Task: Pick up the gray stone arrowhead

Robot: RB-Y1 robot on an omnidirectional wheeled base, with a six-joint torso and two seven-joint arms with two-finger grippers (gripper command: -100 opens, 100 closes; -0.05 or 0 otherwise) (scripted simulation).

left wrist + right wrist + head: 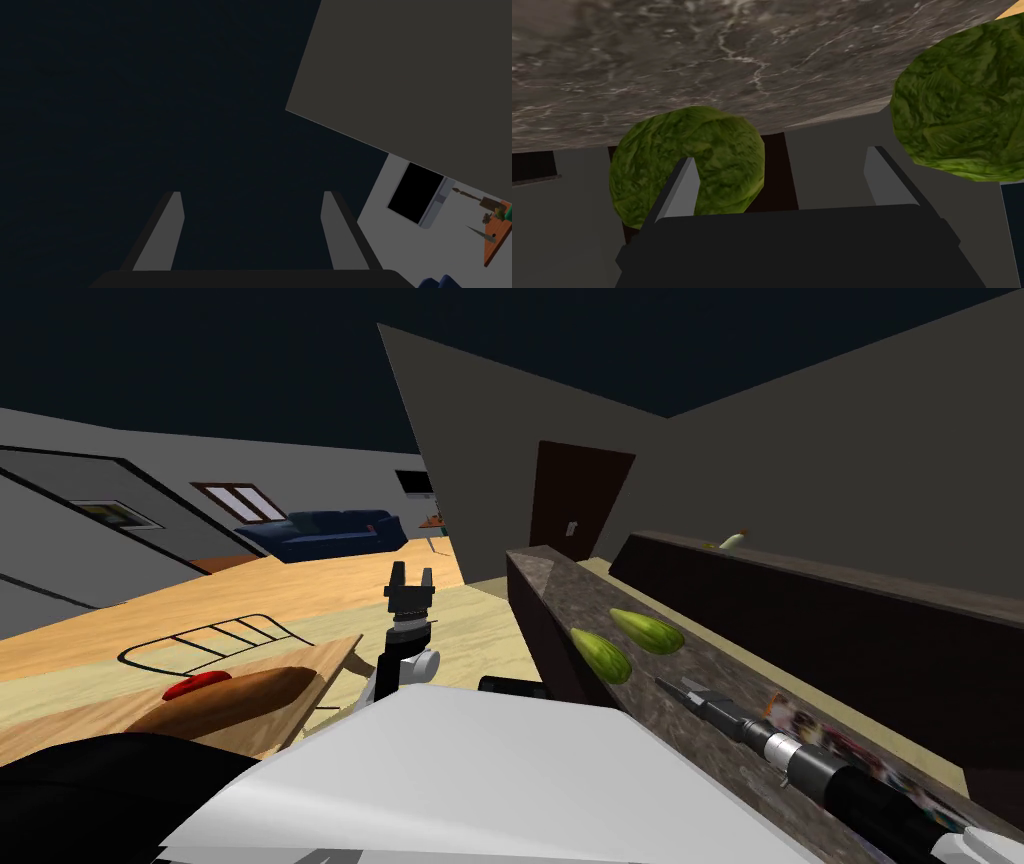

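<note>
You cannot tell where the arrowhead lies; a grey sliver (480, 232) on a far orange table (500, 245) may be it. Your right hand (782, 155), open and empty, hangs beside two lettuces (712, 140) near the marbled table's (712, 50) edge and could knock one off. Left hand (252, 192) open, empty.

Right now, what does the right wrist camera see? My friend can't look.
The right gripper is open, facing a grey marbled counter. A green lettuce sits just past one finger, and a second lettuce lies off to the other side.
</note>
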